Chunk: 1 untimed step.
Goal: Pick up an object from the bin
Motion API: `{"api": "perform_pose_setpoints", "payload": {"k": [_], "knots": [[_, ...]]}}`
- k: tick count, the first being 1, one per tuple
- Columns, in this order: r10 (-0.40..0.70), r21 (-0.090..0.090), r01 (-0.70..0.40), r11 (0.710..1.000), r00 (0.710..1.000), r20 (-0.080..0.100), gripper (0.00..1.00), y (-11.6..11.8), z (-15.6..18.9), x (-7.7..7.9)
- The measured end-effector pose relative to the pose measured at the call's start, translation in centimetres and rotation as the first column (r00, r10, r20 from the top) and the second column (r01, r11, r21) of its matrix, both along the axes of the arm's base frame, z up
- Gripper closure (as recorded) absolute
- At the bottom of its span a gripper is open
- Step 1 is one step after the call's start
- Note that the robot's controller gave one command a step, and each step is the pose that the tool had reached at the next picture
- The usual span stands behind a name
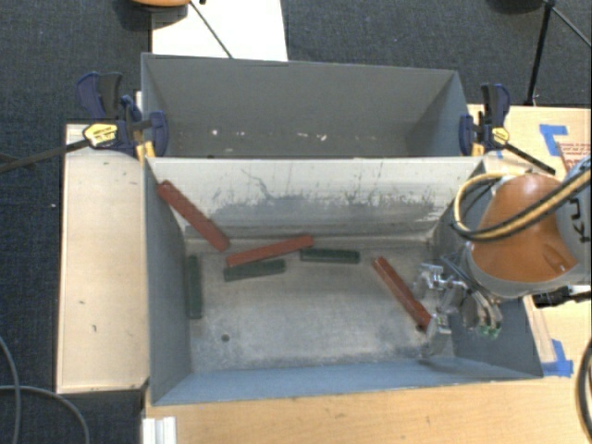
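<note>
Where the bin's (168, 285) right wall meets its floor, the gripper (437, 324) is seen just beside a red-brown stick's (398, 288) lower end; jaw state cannot be told.

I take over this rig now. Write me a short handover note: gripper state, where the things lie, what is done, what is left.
Gripper: low at the right side of the bin, at the near end of a red-brown stick; a grip is not visible.
Other things: leaning stick in the far-left corner, middle stick, green sticks on the floor.
Done: nothing lifted out.
Left: grasp one thing and lift it.
</note>
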<state>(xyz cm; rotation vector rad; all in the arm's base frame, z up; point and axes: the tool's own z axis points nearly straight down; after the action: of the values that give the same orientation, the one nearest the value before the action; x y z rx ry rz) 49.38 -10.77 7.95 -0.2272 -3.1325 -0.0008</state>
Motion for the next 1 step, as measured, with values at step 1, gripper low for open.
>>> {"api": "perform_pose_setpoints", "payload": {"k": [1], "knots": [[0.000,0.000,0.000,1.000,1.000,0.000,0.00,0.00,0.00,0.00]]}}
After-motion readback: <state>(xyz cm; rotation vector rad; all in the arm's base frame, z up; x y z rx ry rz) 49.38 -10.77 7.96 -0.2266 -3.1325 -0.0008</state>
